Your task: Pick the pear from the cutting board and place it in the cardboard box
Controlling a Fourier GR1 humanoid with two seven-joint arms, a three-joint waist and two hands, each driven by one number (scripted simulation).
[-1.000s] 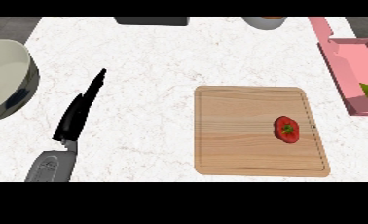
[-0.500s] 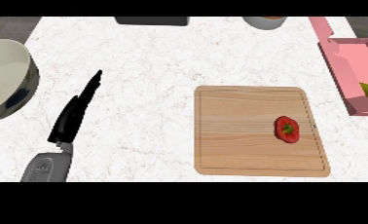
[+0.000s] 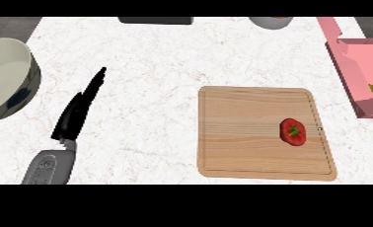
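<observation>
A small red fruit with a green spot lies on the right part of the wooden cutting board. The box looks pink here and is cut off by the right edge, its flap pointing to the back. My left hand shows at the lower left, well left of the board, open with straight fingers pointing away from me and holding nothing. My right hand is not in the picture.
A large pale bowl sits at the left edge. At the back edge are a dark flat object and a grey bowl. White marbled counter lies between my left hand and the board.
My left hand has only swayed slightly in place. The fruit, board and box have not moved.
</observation>
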